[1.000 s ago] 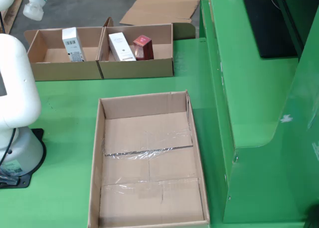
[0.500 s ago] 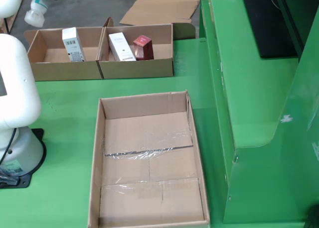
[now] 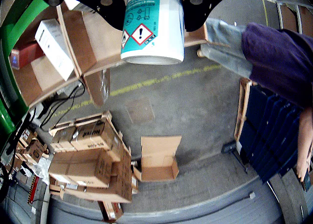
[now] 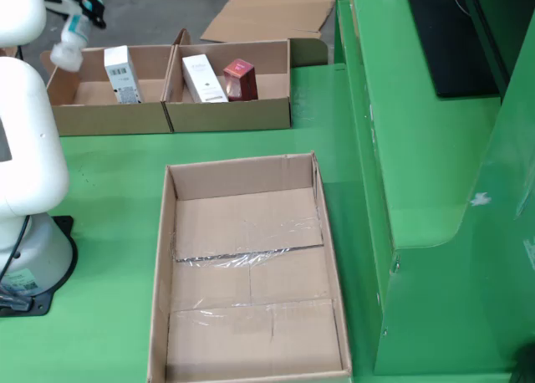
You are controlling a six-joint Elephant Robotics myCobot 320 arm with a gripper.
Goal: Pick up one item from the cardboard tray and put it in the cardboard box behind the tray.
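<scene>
Since a second earlier the bottle (image 4: 69, 44) had dropped lower, tilted over the far-left box (image 4: 84, 115), still pinched by the gripper (image 4: 77, 7). Right of it, the tray (image 4: 251, 274) sat nearer, empty.

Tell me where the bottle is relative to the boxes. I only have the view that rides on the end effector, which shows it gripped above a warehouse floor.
Observer: In the fixed view from above, the bottle hangs from the end effector near the far left corner of the left rear box.
Operator: Is it hanging straight?
Observer: No, it is tilted, with its free end lower and toward the left of that view.
Operator: Does the front tray hold anything?
Observer: No, the tray holds no items. Only tape shows on its floor.
</scene>
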